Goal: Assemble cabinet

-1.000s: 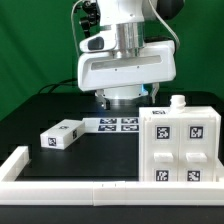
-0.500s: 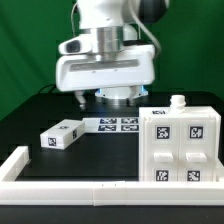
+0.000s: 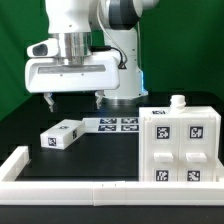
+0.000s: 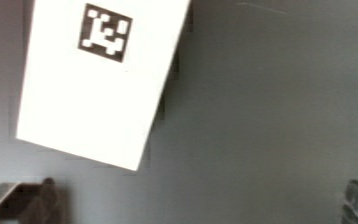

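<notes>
You've got the long low white border rail (image 3: 60, 186) nearest the camera. Just behind it, on the exterior view's right, the white plastic box-shaped cabinet (image 3: 182, 150) stands upright with two tagged fronts facing you. A small white tagged block (image 3: 62, 133) lies loose on the black table (image 3: 25, 128) toward the left, apart from the cabinet, with the flat white marker board (image 3: 118, 124) just beyond. The two-finger gripper (image 3: 72, 101) hangs above the block, fingers spread wide, nothing between them
</notes>
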Robot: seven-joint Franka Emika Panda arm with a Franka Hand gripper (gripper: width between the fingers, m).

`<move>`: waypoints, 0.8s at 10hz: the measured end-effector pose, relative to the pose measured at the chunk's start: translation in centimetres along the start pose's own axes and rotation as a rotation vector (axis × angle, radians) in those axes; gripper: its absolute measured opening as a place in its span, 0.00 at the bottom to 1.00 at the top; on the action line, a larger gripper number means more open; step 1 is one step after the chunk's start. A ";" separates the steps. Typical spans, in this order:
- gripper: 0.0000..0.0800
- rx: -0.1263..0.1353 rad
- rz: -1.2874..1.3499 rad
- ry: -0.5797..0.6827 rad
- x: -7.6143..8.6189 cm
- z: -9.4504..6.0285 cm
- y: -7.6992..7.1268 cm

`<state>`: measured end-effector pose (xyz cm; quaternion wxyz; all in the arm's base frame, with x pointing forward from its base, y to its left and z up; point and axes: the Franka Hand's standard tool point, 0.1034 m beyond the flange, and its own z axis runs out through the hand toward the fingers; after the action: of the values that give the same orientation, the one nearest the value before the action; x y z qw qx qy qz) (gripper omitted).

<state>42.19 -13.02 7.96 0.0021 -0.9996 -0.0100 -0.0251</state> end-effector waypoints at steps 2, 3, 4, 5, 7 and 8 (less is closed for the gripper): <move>1.00 -0.006 0.012 0.001 -0.3 -0.1 1.5; 1.00 -0.012 0.108 -0.006 -0.5 0.0 1.9; 1.00 -0.019 0.159 -0.011 -0.8 0.2 1.9; 1.00 -0.019 0.174 -0.019 -1.0 0.7 1.8; 1.00 -0.017 0.202 -0.028 -1.7 1.8 1.7; 1.00 -0.016 0.197 -0.028 -1.6 1.8 1.6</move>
<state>40.67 -14.68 6.06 -0.0038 -0.9960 0.0883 -0.0106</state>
